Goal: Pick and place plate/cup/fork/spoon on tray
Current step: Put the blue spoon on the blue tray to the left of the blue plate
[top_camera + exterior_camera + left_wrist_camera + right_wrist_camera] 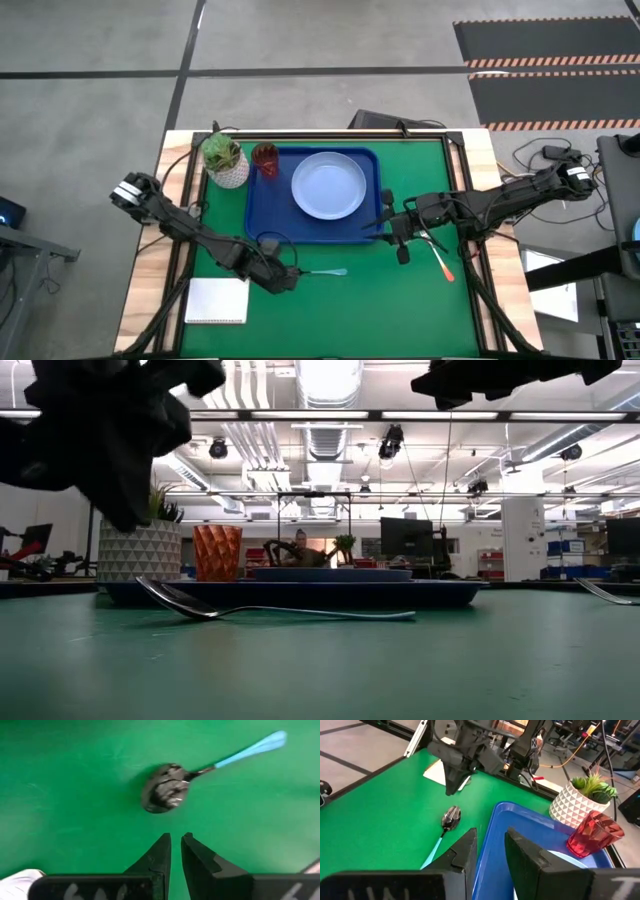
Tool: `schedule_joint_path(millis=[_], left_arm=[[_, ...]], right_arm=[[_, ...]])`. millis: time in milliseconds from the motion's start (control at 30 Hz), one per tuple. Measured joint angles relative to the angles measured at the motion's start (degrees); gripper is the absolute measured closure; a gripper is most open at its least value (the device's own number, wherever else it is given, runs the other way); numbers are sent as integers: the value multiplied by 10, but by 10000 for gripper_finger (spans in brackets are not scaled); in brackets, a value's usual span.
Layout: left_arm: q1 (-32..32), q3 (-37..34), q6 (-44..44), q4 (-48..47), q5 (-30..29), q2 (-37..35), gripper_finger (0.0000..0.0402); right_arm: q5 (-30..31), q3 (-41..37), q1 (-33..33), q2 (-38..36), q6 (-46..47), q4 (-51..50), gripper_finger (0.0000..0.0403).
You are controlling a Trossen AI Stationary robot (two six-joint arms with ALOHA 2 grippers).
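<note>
The dark-blue tray lies mid-table. The light-blue plate lies flat on it, and the red cup stands upright in its far left corner. The spoon lies on the green mat near the tray's near edge, with its dark bowl toward the left and its light-blue handle toward the right. My left gripper hovers above the mat just left of the bowl, slightly open and empty. The fork lies on the mat at the right. My right gripper hangs over the tray's near right corner, slightly open and empty.
A white pot with a green plant stands on the table beside the tray's far left corner. A white notepad lies at the near left. Bare green mat lies between the spoon and the table's near edge.
</note>
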Motion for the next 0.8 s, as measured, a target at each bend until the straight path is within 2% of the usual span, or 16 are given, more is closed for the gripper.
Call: schedule_joint_path(millis=[333,433,533,667,800], left_arm=[[3,-43,-1,14,2,-2,365],[4,-57,8,58,2,-2,336],[4,-66,10,62,1,0,296],[7,-76,0,64,-30,1,251],[8,-82,0,73,-69,1,230]], right_arm=[[0,-1,0,0,-2,-4,314],[0,-4,0,0,-2,-4,314],[0,-7,0,0,-7,-6,314],[4,-7,0,0,-11,-6,314],[5,-7,0,0,-11,-7,314]])
